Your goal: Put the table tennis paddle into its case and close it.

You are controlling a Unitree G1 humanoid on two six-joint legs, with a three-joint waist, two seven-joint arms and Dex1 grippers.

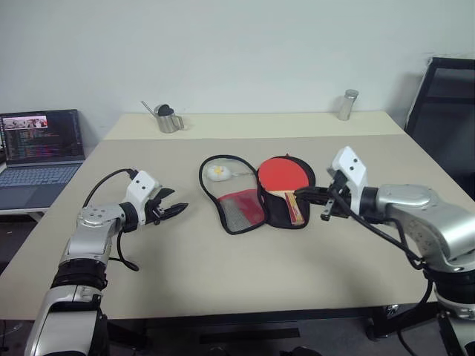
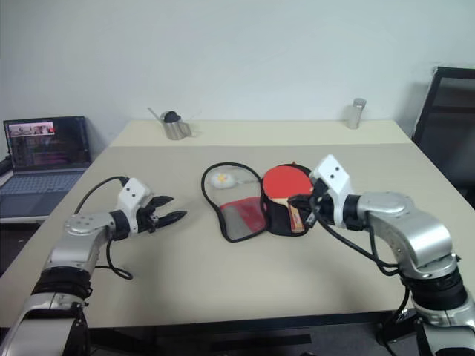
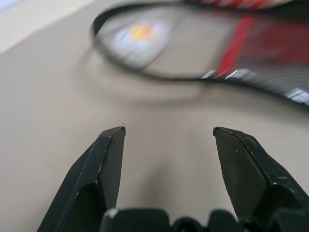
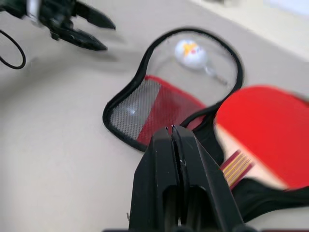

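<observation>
1. Case (image 1: 241, 200) lies unzipped and spread flat mid-counter (image 1: 223, 282); red mesh lining faces up on the near flap, white-yellow ball (image 1: 217, 172) sits inside the far loop of the zipper edge.
2. Paddle (image 1: 283, 178) rests on the case's right half, red face up, handle pointing toward the robot.
3. R hand (image 1: 306, 197) has its fingers pressed together, tips well above the paddle handle. Nothing visibly pinched.
4. L hand (image 1: 172, 210) has its fingers spread, empty, above the counter, well left of the case, pointing at it.
5. L wrist view: fingers (image 3: 104, 169) apart, bare counter between them, case edge beyond.
6. Far edge of counter: metal cup (image 1: 168, 119) on the left, small metal shaker (image 1: 346, 104) on the right.
7. Laptop (image 1: 38, 152) open on a side desk left of the counter; black chair (image 1: 445, 119) at far right.
</observation>
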